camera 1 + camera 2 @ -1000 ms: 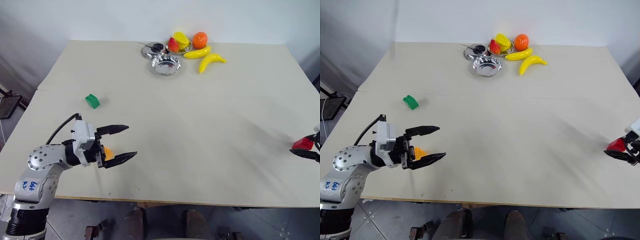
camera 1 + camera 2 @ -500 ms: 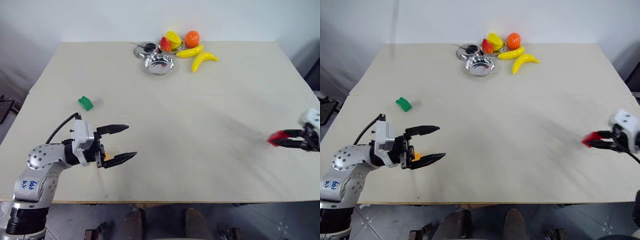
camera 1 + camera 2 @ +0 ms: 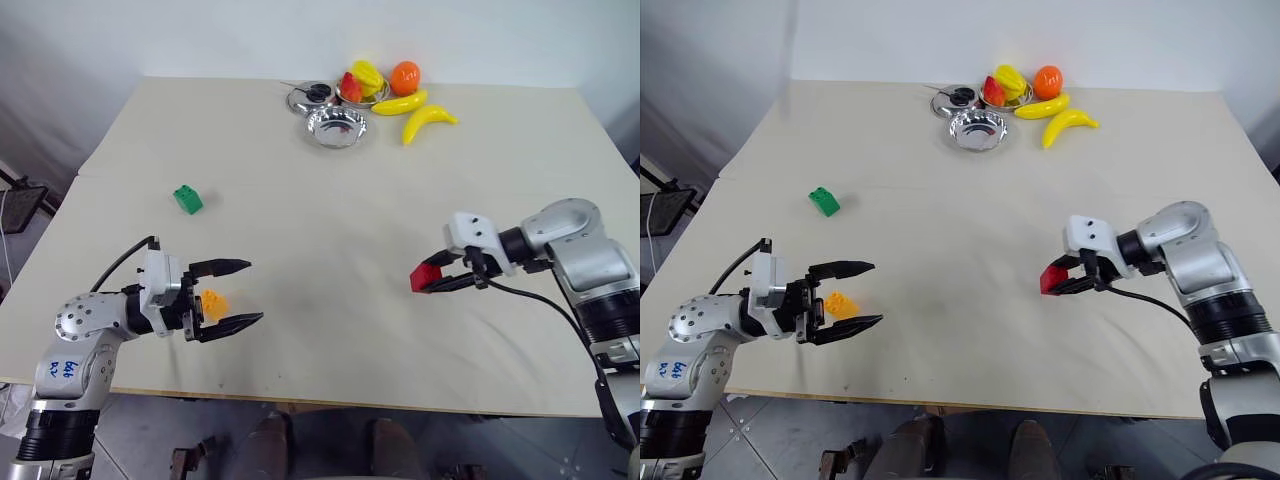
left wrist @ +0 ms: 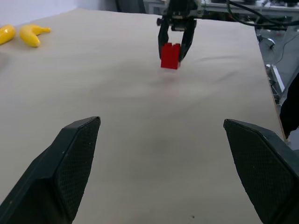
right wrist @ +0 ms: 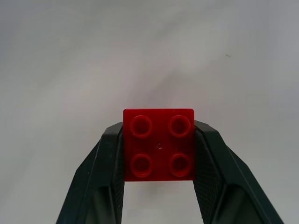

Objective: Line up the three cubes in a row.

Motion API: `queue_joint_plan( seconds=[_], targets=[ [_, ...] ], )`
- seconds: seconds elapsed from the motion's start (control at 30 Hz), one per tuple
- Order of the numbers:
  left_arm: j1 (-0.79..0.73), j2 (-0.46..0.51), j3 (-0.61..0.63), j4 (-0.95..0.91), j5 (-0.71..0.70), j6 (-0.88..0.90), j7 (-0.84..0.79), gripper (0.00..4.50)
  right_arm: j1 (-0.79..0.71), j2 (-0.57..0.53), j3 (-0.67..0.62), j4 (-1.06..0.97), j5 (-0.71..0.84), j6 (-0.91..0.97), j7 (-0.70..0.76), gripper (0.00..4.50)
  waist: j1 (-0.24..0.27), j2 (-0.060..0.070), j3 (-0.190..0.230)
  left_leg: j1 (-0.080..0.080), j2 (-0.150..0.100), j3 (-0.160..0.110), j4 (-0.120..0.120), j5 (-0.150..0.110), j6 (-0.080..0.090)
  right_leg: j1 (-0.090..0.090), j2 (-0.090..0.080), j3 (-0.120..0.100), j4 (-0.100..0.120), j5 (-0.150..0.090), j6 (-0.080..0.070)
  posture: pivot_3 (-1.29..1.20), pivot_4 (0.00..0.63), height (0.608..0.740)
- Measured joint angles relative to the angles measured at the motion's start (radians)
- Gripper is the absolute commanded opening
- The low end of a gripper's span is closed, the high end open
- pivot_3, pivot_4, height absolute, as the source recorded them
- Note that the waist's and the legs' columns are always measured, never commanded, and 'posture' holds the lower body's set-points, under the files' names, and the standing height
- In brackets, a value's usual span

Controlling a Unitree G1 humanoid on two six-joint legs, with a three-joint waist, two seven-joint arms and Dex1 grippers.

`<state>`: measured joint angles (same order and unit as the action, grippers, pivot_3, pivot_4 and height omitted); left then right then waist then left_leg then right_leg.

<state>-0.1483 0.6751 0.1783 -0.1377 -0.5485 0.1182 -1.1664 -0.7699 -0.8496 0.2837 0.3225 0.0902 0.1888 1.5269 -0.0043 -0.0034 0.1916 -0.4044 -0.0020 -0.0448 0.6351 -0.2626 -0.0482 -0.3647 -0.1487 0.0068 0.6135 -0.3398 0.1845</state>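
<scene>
Beige tabletop (image 3: 330, 200) against a pale wall. R gripper (image 3: 1060, 282) is clamped on the red brick (image 3: 1051, 279), carried clear of the table, studs facing its wrist cam, prob. en route to a drop spot. L gripper (image 3: 232, 295) hangs wide open w/ the orange-yellow brick (image 3: 212, 302) lying on the table below it, ungrasped, seemingly set for a pick. Green brick (image 3: 187, 199) sits alone beyond the orange-yellow one, well apart. Steel bowls (image 3: 336, 125) and plastic bananas (image 3: 428, 119) lie far behind the green brick. No row yet.
</scene>
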Motion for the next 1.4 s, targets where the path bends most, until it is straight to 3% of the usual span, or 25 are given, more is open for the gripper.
queue_joint_plan(
  seconds=[0.4, 0.43, 0.67, 0.8, 1.0, 1.17, 1.4],
  targets=[
    [0.002, -0.017, -0.003, 0.029, 0.028, -0.056, 0.016, 4.50, -0.054, 0.067, 0.028, 0.089, -0.079, -0.069, -0.015, 1.49, -0.023, 0.000, 0.000, 0.000, 0.001, 0.003, 0.001, 0.001, -0.001, -0.004, 0.000, 0.000, 0.008, 0.000, 0.000, 0.00, 0.150, 0.740],
    [0.002, -0.017, -0.003, 0.029, 0.030, -0.059, 0.018, 4.50, -0.054, 0.067, 0.028, 0.087, -0.082, -0.065, -0.019, 2.21, -0.023, -0.001, 0.000, 0.000, 0.001, 0.003, 0.002, 0.001, -0.001, -0.004, 0.000, 0.000, 0.008, 0.000, 0.000, 0.00, 0.150, 0.740],
    [0.005, -0.022, -0.002, 0.034, 0.042, -0.077, 0.032, 4.50, -0.031, 0.065, 0.026, 0.057, -0.122, -0.032, -0.050, 4.43, -0.022, 0.000, 0.000, -0.001, 0.001, 0.003, 0.002, 0.001, -0.001, -0.005, 0.000, 0.000, 0.009, 0.000, 0.000, 0.00, 0.150, 0.740],
    [0.002, -0.028, 0.001, 0.039, 0.044, -0.087, 0.042, 4.50, -0.013, 0.053, -0.014, 0.014, -0.085, -0.034, -0.053, 4.47, -0.022, -0.001, 0.000, -0.001, 0.001, 0.003, 0.002, 0.001, -0.001, -0.005, 0.000, 0.000, 0.009, 0.000, 0.000, 0.00, 0.150, 0.740],
    [0.051, -0.012, 0.109, 0.097, 0.038, -0.101, 0.062, 4.50, 0.127, -0.010, -0.276, -0.019, 0.189, -0.138, 0.009, 4.47, -0.021, -0.002, 0.001, 0.000, 0.001, 0.003, 0.001, 0.000, 0.000, -0.004, 0.000, -0.001, 0.007, 0.000, 0.000, 0.00, 0.150, 0.740],
    [0.133, 0.018, 0.285, 0.192, 0.022, -0.100, 0.110, 4.50, 0.291, 0.031, -0.462, -0.060, 0.372, -0.189, 0.006, 4.47, -0.027, -0.003, 0.001, 0.001, 0.002, 0.004, 0.000, 0.000, 0.000, -0.004, 0.000, -0.001, 0.008, 0.000, 0.000, 0.00, 0.150, 0.740],
    [0.374, 0.054, 0.511, 0.396, 0.023, -0.148, 0.101, 4.50, 0.439, 0.097, -0.510, -0.182, 0.480, -0.157, -0.037, 4.47, -0.026, -0.003, 0.001, 0.002, 0.002, 0.007, -0.002, 0.000, 0.000, -0.005, 0.000, -0.001, 0.008, 0.000, 0.000, 0.00, 0.150, 0.740]
  ],
)
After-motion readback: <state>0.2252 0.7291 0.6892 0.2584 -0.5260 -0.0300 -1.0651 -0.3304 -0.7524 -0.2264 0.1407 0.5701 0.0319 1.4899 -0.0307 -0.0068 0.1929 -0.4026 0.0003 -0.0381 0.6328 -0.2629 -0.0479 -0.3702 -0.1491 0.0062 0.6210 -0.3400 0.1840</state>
